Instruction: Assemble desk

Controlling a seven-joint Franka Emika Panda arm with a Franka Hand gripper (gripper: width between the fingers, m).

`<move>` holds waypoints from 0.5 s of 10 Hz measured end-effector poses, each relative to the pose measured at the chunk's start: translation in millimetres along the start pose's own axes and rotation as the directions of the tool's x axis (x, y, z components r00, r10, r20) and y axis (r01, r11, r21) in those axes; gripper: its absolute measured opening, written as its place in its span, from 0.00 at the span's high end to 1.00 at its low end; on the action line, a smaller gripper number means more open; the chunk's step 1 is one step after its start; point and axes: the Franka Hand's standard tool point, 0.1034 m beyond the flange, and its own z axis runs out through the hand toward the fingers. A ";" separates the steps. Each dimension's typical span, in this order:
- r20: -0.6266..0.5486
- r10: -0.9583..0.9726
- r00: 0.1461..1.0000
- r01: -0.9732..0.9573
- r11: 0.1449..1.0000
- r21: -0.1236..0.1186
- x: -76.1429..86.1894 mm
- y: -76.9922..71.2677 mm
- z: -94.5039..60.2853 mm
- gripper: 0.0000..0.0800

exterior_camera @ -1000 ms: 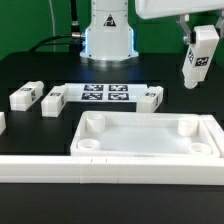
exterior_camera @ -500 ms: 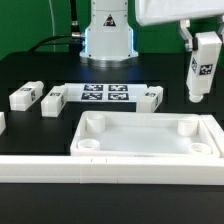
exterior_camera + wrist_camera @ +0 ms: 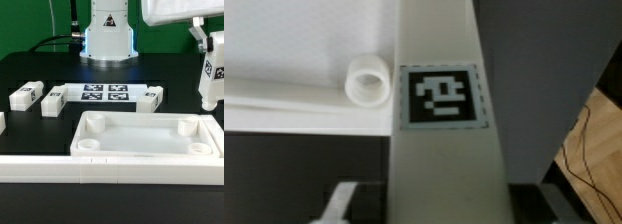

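The black table [image 3: 30, 65] stands before a green backdrop. In the exterior view, the gripper [image 3: 207, 42] is clamped on the upper end of a white leg [image 3: 210, 80]. The leg hangs upright by the desk top's [image 3: 140, 145] far corner, on the exterior view's right. A second ago it hung tilted and further left. In the wrist view, the leg passes beside a corner socket [image 3: 365, 83]. Its black-and-white tag [image 3: 439, 95] carries a pattern and no readable writing.

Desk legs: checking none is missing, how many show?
5: two legs lie beside the marker board at the exterior view's left, one at its right, one upright in the tool, one partly in view at the exterior view's left edge.
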 end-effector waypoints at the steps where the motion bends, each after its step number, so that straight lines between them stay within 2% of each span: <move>1: -0.032 0.000 0.999 0.000 1.000 -0.002 3.1 0.5 -0.7 0.64; 3: -0.196 -0.008 0.981 0.005 1.000 -0.017 3.9 7.0 2.4 0.64; 4: -0.204 -0.015 0.979 0.011 1.000 -0.020 3.0 11.2 9.0 0.64; 5: -0.200 -0.025 0.979 0.021 1.000 -0.022 13.6 15.1 10.7 0.64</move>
